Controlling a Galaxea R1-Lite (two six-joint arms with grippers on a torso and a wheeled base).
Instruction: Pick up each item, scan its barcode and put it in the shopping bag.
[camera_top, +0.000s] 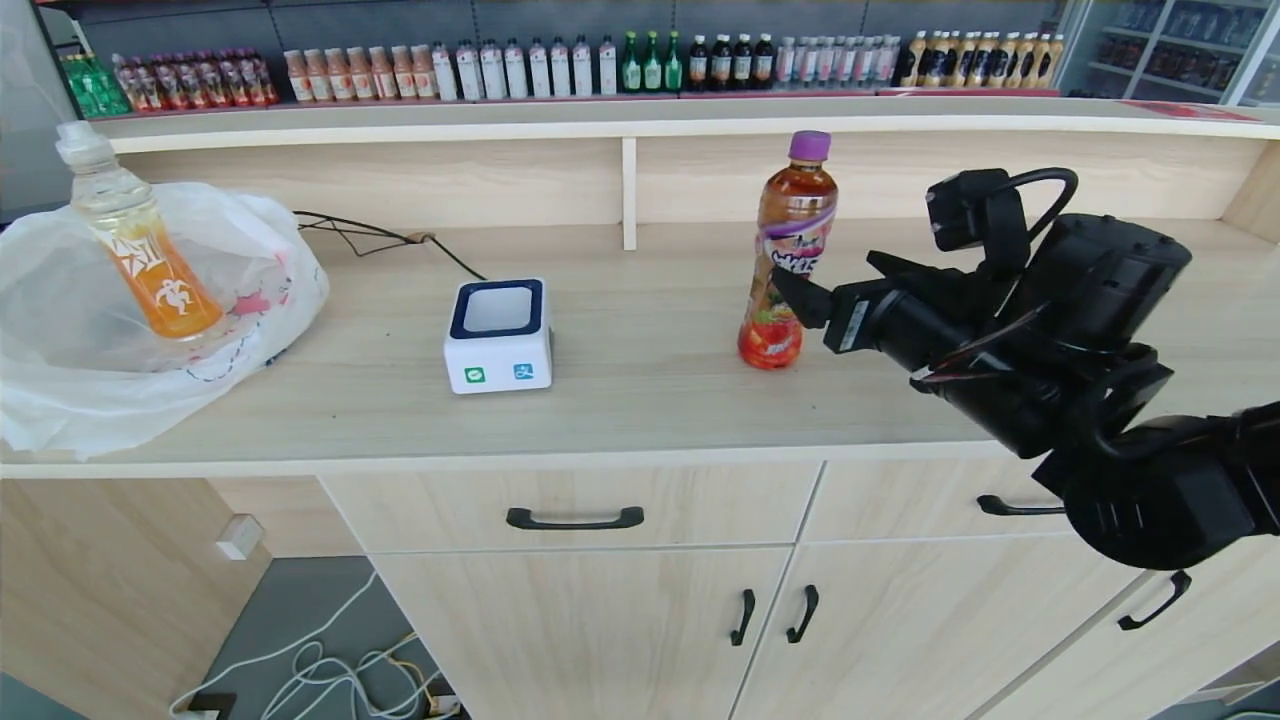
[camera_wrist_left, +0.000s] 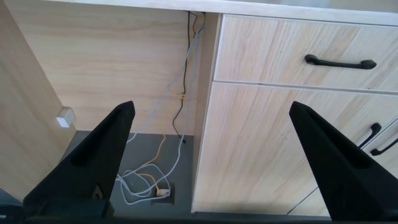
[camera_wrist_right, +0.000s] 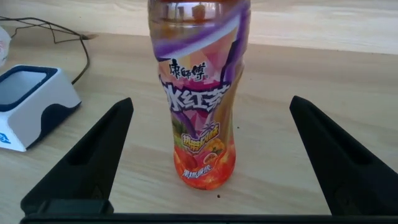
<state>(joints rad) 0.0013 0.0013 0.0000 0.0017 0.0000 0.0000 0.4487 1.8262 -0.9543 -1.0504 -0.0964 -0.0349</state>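
Bottle (camera_wrist_right: 200, 112) stands upright before wide-spread right gripper (camera_wrist_right: 211, 101).

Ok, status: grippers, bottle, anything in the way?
Right gripper open, lined up on the purple-capped bottle, upright, not gripped. Left gripper open, low by the cabinet. Orange bottle in the shopping bag. Path looks clear.

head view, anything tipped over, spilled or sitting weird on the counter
Only the orange-drink bottle leans tilted in the shopping bag, its neck sticking out. The purple-capped bottle stands upright, the scanner sits flat, and nothing looks spilled.
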